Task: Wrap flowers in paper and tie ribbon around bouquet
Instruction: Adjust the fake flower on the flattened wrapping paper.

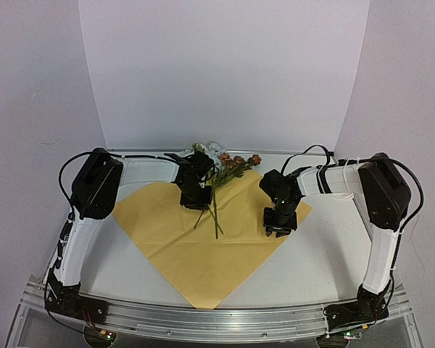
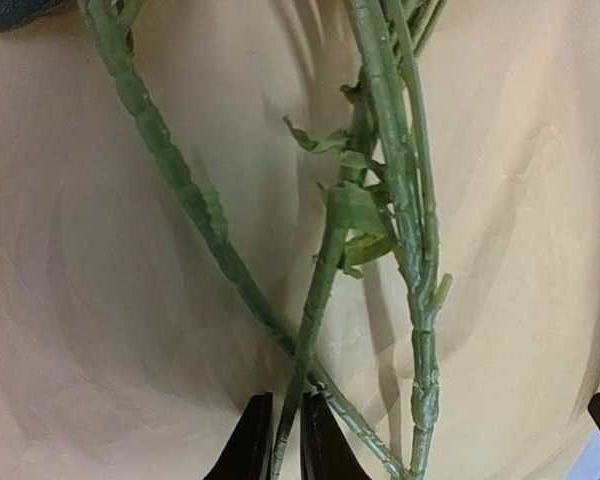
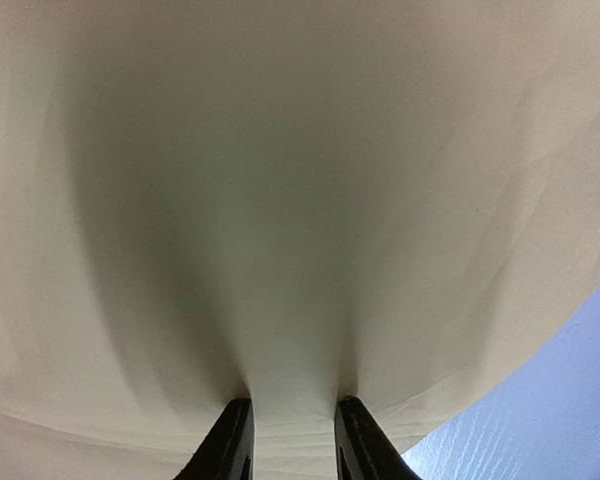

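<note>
While flowers (image 1: pixel 219 174) lie on paper (image 1: pixel 174 239): left jaws pinching a stem, right jaws open over paper.

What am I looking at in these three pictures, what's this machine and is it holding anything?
It is a robot with two arms bolted at the near edge of a table, each ending in a two-finger gripper. The wide picture comes from a camera above and behind the arms; the two close-ups come from cameras on the wrists, looking past each arm's own fingers. On the table lies a yellow sheet of paper, turned like a diamond, with a small bunch of artificial flowers resting on its far corner. The left gripper has its fingers pinched around one thin green stem. The right gripper is at the paper's right corner, with its fingers apart over the paper; it is gripping nothing. No ribbon shows in any view.
</note>
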Available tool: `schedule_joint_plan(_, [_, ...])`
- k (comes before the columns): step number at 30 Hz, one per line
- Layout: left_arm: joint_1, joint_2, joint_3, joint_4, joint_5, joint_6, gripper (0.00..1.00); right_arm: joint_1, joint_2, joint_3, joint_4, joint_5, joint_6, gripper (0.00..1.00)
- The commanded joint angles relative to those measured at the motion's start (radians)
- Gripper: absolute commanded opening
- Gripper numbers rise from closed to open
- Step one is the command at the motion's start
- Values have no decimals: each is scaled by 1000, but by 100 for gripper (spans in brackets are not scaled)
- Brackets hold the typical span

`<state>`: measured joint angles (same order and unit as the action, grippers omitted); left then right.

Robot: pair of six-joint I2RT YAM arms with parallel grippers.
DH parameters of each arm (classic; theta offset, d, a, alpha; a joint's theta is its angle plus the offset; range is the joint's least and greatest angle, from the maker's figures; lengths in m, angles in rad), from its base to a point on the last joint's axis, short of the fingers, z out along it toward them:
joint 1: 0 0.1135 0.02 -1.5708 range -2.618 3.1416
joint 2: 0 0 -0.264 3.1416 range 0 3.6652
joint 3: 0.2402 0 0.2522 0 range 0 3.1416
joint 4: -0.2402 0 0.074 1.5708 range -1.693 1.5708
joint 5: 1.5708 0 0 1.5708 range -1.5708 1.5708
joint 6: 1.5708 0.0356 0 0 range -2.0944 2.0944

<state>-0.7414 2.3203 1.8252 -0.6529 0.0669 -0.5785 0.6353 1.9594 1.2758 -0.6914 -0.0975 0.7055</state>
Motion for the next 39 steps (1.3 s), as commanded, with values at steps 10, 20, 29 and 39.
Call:
schedule_joint_plan(10, [-14,-104,-28,9,54,0,1,-5,18,-13,4,26,31,30])
schedule_joint_plan(20, [-31,-175,-126,55,92,-57,0,-5,33,-5,4,20,42,30])
schedule_joint_plan(29, [-49,-173,-199,105,128,-98,4,-5,35,5,4,12,41,30])
schedule_joint_plan(39, [-45,-267,-217,92,63,-89,47,-3,-91,-4,1,-37,22,49])
